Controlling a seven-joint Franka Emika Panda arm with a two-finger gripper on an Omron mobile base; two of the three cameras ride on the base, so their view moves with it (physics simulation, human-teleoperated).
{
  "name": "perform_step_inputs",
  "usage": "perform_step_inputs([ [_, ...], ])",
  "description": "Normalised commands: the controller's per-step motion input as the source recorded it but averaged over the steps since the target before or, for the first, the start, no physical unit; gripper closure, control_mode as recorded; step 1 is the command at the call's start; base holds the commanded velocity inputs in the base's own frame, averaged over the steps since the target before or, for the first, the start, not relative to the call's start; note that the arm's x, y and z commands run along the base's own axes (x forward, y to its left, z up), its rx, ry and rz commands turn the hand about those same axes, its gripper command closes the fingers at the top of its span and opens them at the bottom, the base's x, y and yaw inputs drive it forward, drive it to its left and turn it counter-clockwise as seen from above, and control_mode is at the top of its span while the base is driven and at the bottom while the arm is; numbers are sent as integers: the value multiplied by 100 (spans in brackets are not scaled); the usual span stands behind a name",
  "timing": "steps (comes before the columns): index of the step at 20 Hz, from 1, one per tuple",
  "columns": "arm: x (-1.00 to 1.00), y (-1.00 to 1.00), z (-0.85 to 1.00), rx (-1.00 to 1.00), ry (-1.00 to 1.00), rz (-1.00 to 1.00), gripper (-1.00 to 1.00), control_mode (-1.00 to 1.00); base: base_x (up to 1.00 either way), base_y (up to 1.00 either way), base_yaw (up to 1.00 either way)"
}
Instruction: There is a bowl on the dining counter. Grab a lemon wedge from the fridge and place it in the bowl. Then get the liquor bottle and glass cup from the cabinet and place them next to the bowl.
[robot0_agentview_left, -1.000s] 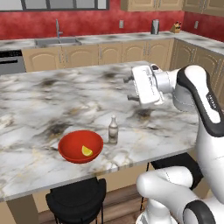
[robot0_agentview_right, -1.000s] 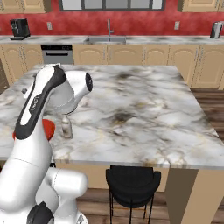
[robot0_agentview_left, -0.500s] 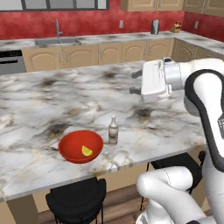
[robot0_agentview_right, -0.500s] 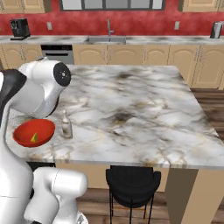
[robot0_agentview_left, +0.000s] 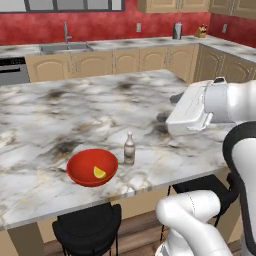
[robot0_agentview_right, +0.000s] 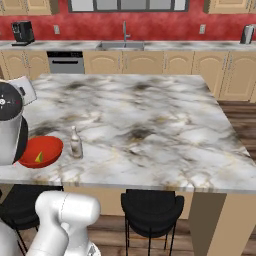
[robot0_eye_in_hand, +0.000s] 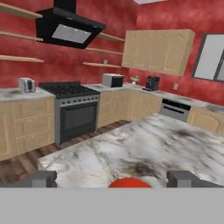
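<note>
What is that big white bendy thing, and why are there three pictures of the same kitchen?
It is a robot arm with a two-finger gripper for grabbing things. Two cameras ride behind it, one on each side, so you see the marble dining counter twice. The third camera sits on the hand and looks out past its two dark fingertips. On the counter stands a red bowl with a yellow lemon wedge inside, and a small liquor bottle right beside it. The gripper is open and holds nothing.
</note>
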Motion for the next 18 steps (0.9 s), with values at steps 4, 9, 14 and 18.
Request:
perform_step_inputs([
  [4, -59, -18, 0, 0, 0, -19, -100, -100, 0, 0, 0],
  [9, -31, -21, 0, 0, 0, -12, -100, -100, 0, 0, 0],
  [14, -27, -40, 0, 5, 0, -7, -100, -100, 0, 0, 0],
  [18, -35, -40, 0, 7, 0, -6, -100, -100, 0, 0, 0],
])
